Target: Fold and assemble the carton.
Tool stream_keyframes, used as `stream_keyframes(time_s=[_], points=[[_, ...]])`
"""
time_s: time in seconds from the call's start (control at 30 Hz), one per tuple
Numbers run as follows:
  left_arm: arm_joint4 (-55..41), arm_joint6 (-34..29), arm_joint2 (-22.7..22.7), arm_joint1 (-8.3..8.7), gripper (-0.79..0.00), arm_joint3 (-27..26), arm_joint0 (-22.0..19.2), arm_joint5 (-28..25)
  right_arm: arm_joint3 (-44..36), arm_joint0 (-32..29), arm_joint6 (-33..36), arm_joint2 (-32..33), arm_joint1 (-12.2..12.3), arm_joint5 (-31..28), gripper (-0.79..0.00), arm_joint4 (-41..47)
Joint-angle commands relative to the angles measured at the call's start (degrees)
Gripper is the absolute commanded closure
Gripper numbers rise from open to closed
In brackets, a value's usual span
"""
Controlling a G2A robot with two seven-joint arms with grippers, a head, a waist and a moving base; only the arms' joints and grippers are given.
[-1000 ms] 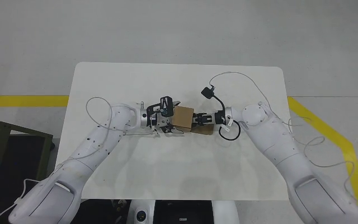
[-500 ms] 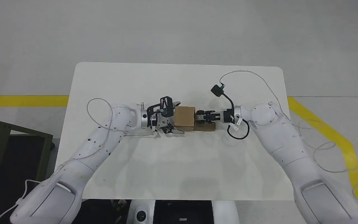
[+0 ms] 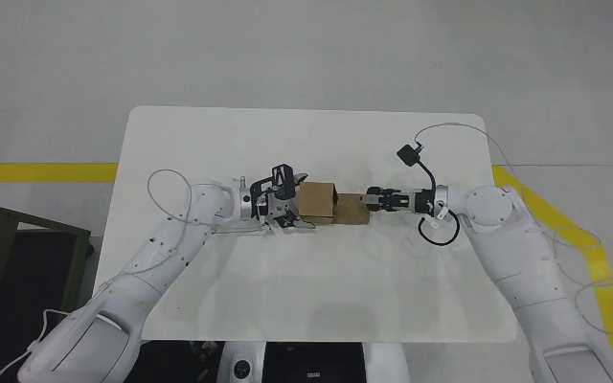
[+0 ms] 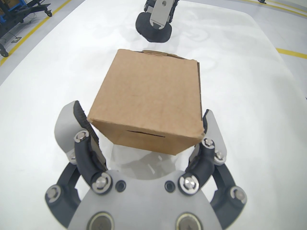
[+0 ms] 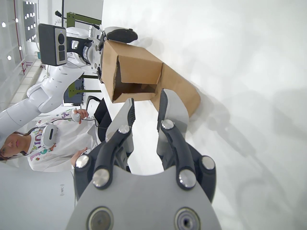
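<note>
Tabletop [image 3: 402,287] centre: R hand [image 3: 372,201], fingers parted and empty, has backed off toward 3 o'clock from the carton [image 3: 316,202], leaving its end flap [image 3: 354,210] unfolded, so the closing step looks unfinished. L hand [image 3: 287,204] grips the carton's 9 o'clock end. R wrist view shows the hollow open mouth; L wrist view shows the closed, slotted face.

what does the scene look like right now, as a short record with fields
carton: held on its side above the table, one end open
flap: folded outward from the open end
left gripper: holding the carton's closed end
right gripper: open, at the open end beside the flap, holding nothing
</note>
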Motion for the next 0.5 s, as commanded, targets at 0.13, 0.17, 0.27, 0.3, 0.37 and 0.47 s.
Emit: stream_keyframes(time_s=[0.13, 0.17, 0.27, 0.3, 0.37, 0.47], points=[[0.02, -0.18, -0.22, -0.03, -0.785, -0.1, 0.19, -0.11, -1.6, -2.28, 0.28, 1.46, 0.77, 1.57, -0.339, -0.66], [0.03, -0.21, -0.26, -0.03, -0.785, -0.12, 0.21, -0.13, -1.47, -2.38, 0.17, 1.36, 0.8, 1.75, -0.348, -0.96], [0.13, -0.24, -0.4, -0.03, -0.785, -0.29, 0.26, -0.15, -0.72, -2.33, -0.28, 0.61, 0.68, 1.86, -0.366, -0.95], [0.22, -0.32, -0.46, -0.02, -0.785, -0.31, 0.26, -0.15, -0.39, -2.14, -0.41, 0.31, 0.62, 1.82, -0.369, -1.0], [0.2, -0.36, -0.63, 0.0, -0.785, -0.36, 0.3, -0.16, 0.29, -1.69, -0.53, -0.43, 0.51, 1.82, -0.376, -1.68], [0.24, -0.4, -0.88, 0.05, -0.785, -0.53, 0.38, -0.16, 1.21, -1.11, -1.04, -1.43, 0.25, 1.61, -0.379, -1.58]])
